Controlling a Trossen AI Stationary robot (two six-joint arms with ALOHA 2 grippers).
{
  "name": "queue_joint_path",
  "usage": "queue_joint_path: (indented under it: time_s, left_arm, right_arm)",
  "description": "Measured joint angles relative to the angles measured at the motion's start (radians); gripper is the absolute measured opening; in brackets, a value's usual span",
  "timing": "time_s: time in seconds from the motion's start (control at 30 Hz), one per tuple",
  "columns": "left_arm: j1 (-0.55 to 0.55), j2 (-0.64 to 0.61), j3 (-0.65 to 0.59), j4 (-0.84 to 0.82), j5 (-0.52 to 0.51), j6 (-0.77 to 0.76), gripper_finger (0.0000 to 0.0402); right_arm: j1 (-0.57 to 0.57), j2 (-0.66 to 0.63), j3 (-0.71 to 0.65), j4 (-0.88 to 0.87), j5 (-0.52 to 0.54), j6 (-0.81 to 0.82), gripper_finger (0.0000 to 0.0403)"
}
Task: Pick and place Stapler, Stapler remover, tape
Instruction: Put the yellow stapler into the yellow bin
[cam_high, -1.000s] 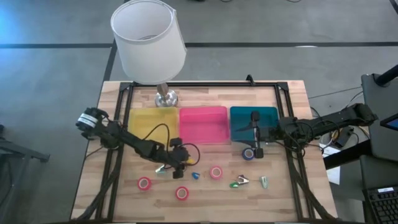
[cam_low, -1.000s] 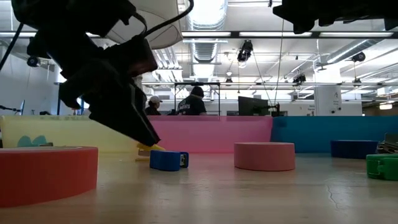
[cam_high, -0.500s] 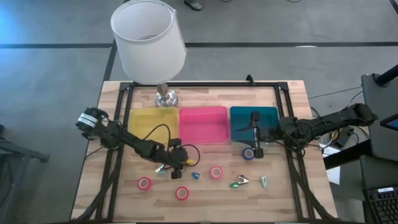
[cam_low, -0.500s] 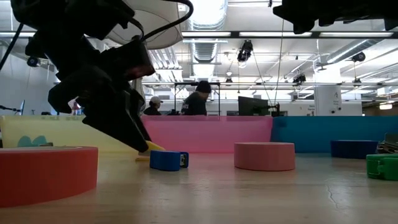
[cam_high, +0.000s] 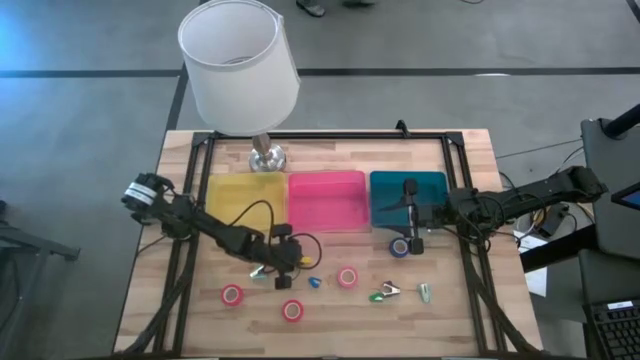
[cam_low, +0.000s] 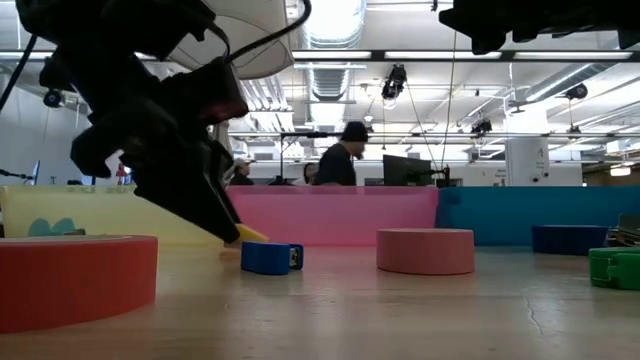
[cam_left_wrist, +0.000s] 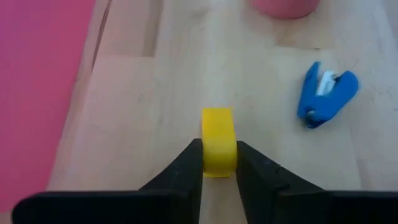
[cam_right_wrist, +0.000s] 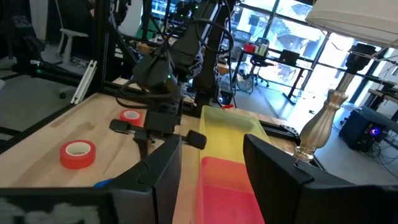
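Desk (cam_high: 180, 300) first: you are looking at a wooden top with a black frame, and at its far edge a lamp with a big white shade (cam_high: 238, 62) on a metal base (cam_high: 267, 155). In front of the lamp, three trays sit side by side, touching: yellow tray (cam_high: 240, 195) on the left, pink tray (cam_high: 327, 200) in the middle, teal tray (cam_high: 408, 190) on the right.

Your left arm reaches across the desk's left half to a spot just near of the yellow and pink trays. Its left claw (cam_left_wrist: 219, 163) is clamped tight on a small yellow stapler (cam_left_wrist: 218, 140), low over the wood; a small blue stapler (cam_left_wrist: 325, 96) lies just to the right of it.

Your right arm comes in from the right edge, and the right claw (cam_high: 411, 243) hangs at the near edge of the teal tray with its fingers (cam_right_wrist: 163, 174) partly open, gripping nothing.

Tape next. The blue roll (cam_high: 400, 246) lies on the desk just left of the right claw. Three red rolls lie nearer you: one (cam_high: 232, 295) at the left, one (cam_high: 292, 310) nearest the front edge, one (cam_high: 348, 277) right of the blue stapler.

Smallest pieces: a green-handled stapler remover (cam_high: 383, 293) and a paler one (cam_high: 425, 292) lie near of the blue roll.
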Motion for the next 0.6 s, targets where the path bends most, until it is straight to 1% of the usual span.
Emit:
queue_joint_path:
  time_s: [0.07, 0.2, 0.37, 0.5, 0.6]
  left_arm:
    - [-0.011, -0.009, 0.009, 0.003, 0.000, 0.034, 0.0085]
    - [-0.026, -0.049, 0.030, -0.007, -0.001, 0.073, 0.0073]
    - [-0.039, -0.163, 0.068, -0.070, -0.020, 0.098, 0.0077]
    - [-0.055, -0.288, 0.071, -0.196, -0.112, 0.140, 0.0083]
    - [-0.054, -0.384, 0.070, -0.326, -0.175, 0.122, 0.0079]
  right_arm:
    - [0.000, 0.000, 0.000, 0.000, 0.000, 0.000, 0.0167]
    - [0.000, 0.000, 0.000, -0.001, 0.000, 0.000, 0.0166]
    - [0.000, 0.000, 0.000, -0.002, 0.000, 0.000, 0.0166]
    - [0.000, 0.000, 0.000, -0.003, 0.000, 0.000, 0.0166]
    - [0.000, 0.000, 0.000, -0.003, 0.000, 0.000, 0.0166]
